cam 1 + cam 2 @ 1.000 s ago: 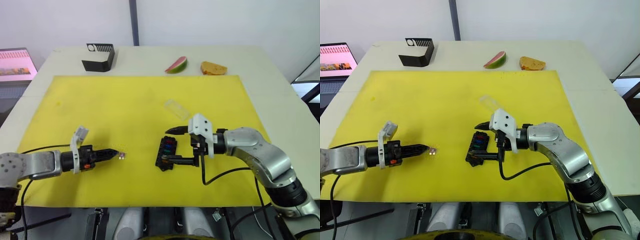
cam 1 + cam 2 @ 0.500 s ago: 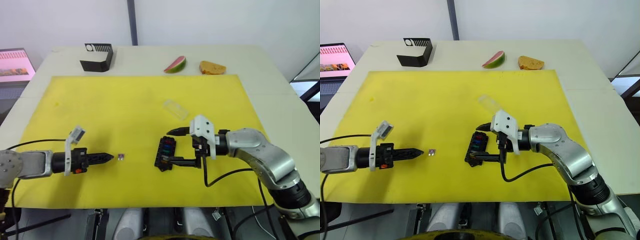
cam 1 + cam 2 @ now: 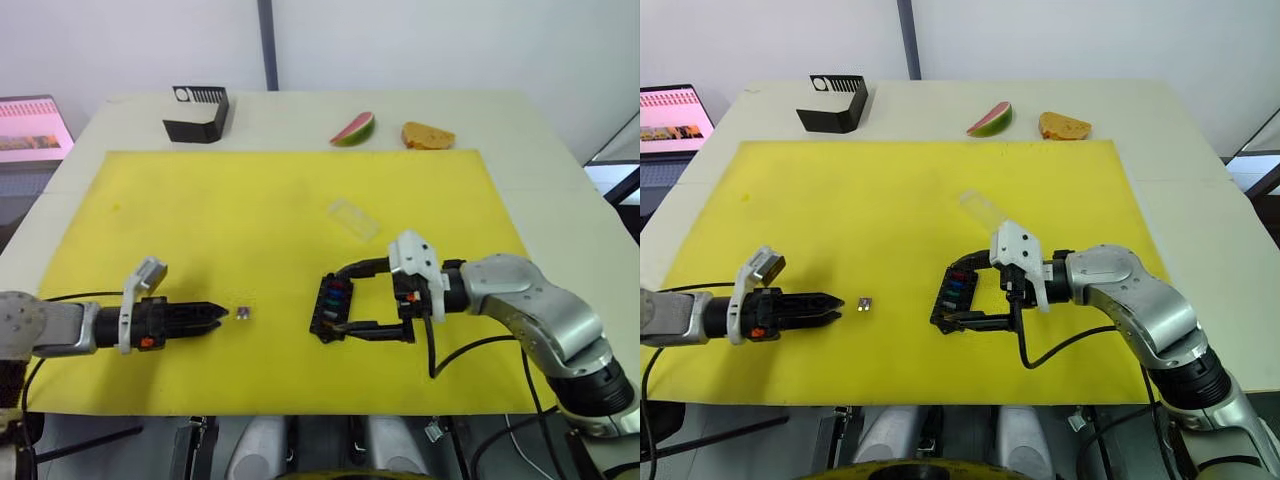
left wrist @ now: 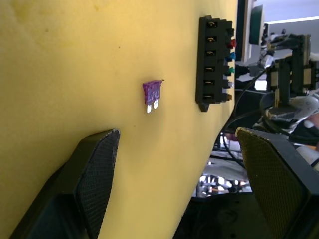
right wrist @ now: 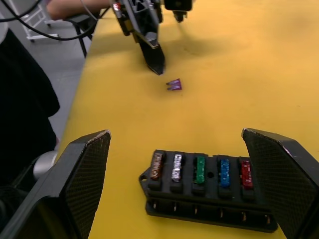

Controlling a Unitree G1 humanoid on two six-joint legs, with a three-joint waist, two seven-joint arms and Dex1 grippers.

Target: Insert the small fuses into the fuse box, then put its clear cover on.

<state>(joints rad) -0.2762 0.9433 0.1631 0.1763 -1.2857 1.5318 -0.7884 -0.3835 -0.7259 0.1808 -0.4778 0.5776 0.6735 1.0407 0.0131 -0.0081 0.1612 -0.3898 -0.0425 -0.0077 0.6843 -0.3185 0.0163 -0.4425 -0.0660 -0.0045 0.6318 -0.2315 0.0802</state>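
Head camera views: the fuse box [image 3: 331, 305] lies on the yellow mat [image 3: 250, 200], and I use it as the landmark. Coloured fuses sit in its slots. The right gripper [image 3: 340, 298] has its two fingers spread wide, one on the far side of the box and one on the near side, so the box is between them; I cannot tell if they touch it. To the left of the box, well apart from it, one purple fuse [image 3: 243, 315] lies loose on the mat. The left gripper [image 3: 222, 315] is just beside this fuse, on the side away from the box, with its tips pointing at it and not touching it. The clear cover [image 3: 351, 217] lies on the mat behind the box. Far behind, off the mat, stand a black angular box [image 3: 197, 113], a watermelon slice [image 3: 353, 130] and a piece of bread [image 3: 426, 136].

Left wrist view: the fingers are spread apart, and the purple fuse [image 4: 152, 93] lies beyond them with its two metal legs visible. The fuse box [image 4: 214, 63] is to the right of it.

Right wrist view: the fingers are open wide on both sides of the fuse box [image 5: 209, 193]. One row holds five fuses: amber [image 5: 156, 166], grey [image 5: 177, 167], green [image 5: 200, 168], blue [image 5: 225, 172] and red [image 5: 246, 173]. The purple fuse [image 5: 174, 85] lies beyond the box, near the left gripper [image 5: 158, 66].
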